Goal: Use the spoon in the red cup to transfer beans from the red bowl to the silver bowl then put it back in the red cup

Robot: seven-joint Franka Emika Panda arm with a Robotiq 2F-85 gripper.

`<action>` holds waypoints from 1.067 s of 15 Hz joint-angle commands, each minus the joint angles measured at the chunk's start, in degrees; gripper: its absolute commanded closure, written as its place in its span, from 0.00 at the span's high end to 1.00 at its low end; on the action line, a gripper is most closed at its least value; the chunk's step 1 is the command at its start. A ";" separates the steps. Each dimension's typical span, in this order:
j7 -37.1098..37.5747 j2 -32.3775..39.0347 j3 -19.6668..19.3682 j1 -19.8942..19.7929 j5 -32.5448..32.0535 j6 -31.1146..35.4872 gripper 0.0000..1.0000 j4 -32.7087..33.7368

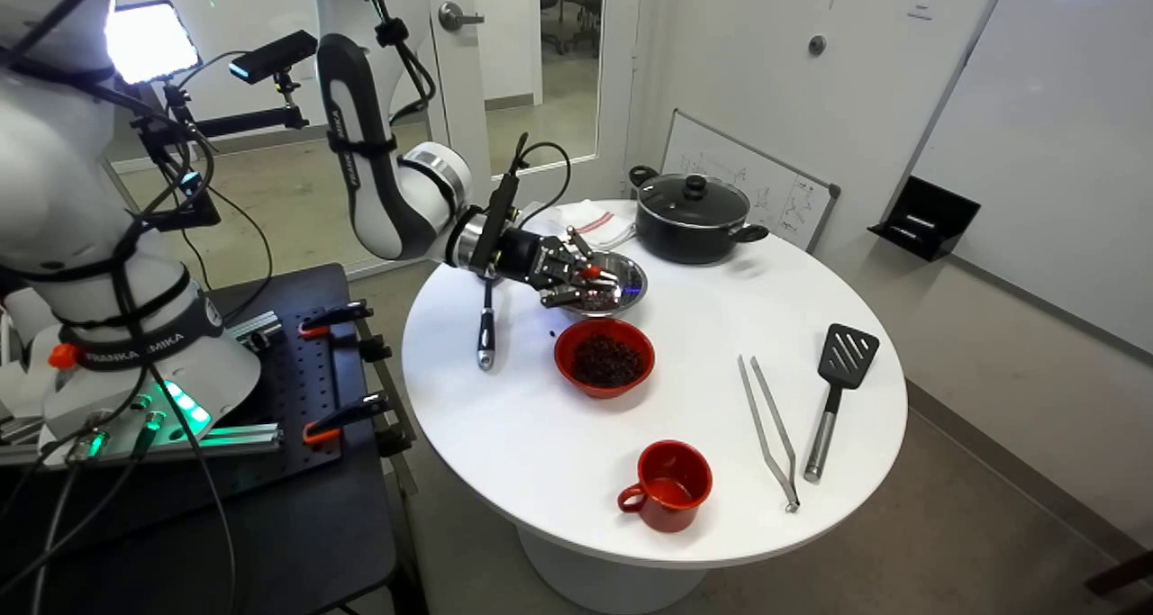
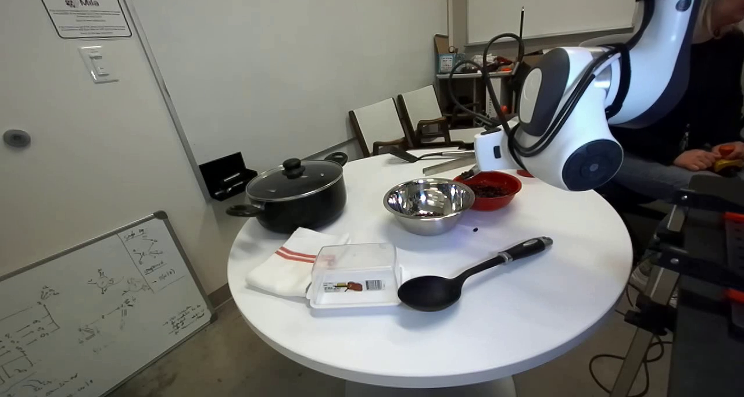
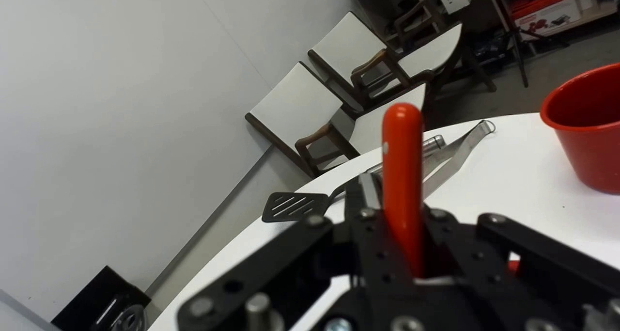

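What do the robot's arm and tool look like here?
The Franka Emika Panda arm is white with dark panels and FRANKA EMIKA lettering. Black cables run along it, black straps wrap it, and green lights show at its base. The tool is black, with jointed fingers and silvery bolts.

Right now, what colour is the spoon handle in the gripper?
Red; the spoon handle shows best in the wrist view.

The table (image 1: pixel 698 381) was overlooked in an exterior view, robot base (image 1: pixel 194 367) at nine o'clock, and, lower, nearer, from roughly opposite in an exterior view; the silver bowl (image 2: pixel 427 227) was shared. Chairs (image 3: pixel 296 105) at one o'clock were faced from the tilted wrist.
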 commanded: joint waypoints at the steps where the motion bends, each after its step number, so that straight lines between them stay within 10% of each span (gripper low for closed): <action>1: -3.10 -0.66 0.43 1.12 0.30 1.74 0.02 1.04; 16: -14.96 8.29 -0.41 3.06 0.08 4.63 0.02 11.02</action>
